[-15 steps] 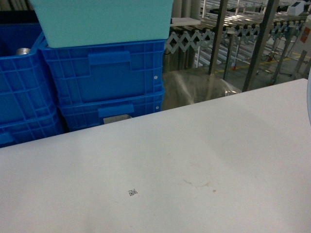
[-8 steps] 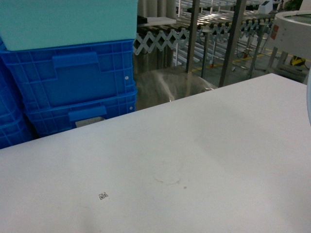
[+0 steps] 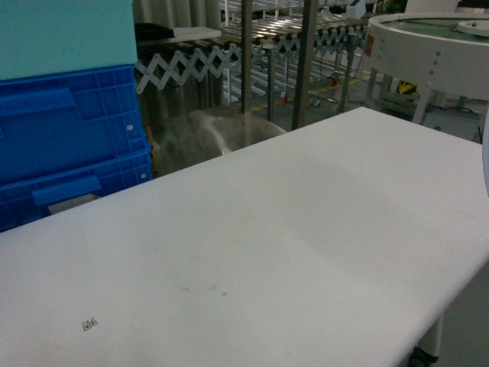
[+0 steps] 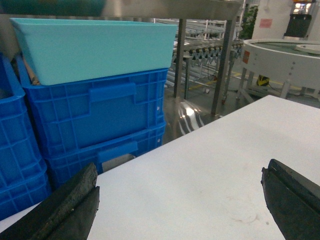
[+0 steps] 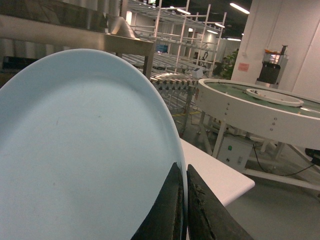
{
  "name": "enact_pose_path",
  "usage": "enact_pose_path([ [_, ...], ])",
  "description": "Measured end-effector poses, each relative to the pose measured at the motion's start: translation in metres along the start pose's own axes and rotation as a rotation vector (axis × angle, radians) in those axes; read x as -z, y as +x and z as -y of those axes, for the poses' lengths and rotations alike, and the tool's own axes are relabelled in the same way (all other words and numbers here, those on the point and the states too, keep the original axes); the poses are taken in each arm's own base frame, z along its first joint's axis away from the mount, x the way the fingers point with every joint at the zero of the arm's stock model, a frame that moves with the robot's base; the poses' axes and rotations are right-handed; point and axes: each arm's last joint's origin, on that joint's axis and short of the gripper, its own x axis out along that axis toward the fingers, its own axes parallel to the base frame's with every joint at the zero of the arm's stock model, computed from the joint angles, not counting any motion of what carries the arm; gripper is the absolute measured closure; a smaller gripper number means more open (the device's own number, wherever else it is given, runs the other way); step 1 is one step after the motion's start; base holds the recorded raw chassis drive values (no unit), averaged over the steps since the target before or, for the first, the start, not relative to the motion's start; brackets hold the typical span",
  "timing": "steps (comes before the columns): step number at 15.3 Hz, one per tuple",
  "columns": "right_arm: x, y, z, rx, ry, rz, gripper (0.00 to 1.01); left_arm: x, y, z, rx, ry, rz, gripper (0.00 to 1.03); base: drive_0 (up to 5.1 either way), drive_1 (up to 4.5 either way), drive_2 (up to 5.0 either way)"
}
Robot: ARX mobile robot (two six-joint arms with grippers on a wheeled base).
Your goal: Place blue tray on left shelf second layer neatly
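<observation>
Well, the right gripper pinches the blue tray by its rim, left gripper gaping empty, shelving not yet done.

The blue tray looks like smooth plastic with a soft gloss. The right end effector pinching its rim has dark, rough, matt pads, like those of the left end effector. The table is matt white, faintly scuffed. At ten o'clock, ribbed blue plastic crates; shiny steel uprights at twelve.
</observation>
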Motion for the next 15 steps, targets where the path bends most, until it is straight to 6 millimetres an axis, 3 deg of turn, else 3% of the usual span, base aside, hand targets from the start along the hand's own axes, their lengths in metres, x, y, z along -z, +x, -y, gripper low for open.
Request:
enact_pose_path([
  [15,-0.0001,0.0000,0.0000,0.000,0.000,0.001,0.99,0.0000,0.0000,0.0000,0.000,0.000,0.000,0.05,-1.6,-1.56,-1.6],
])
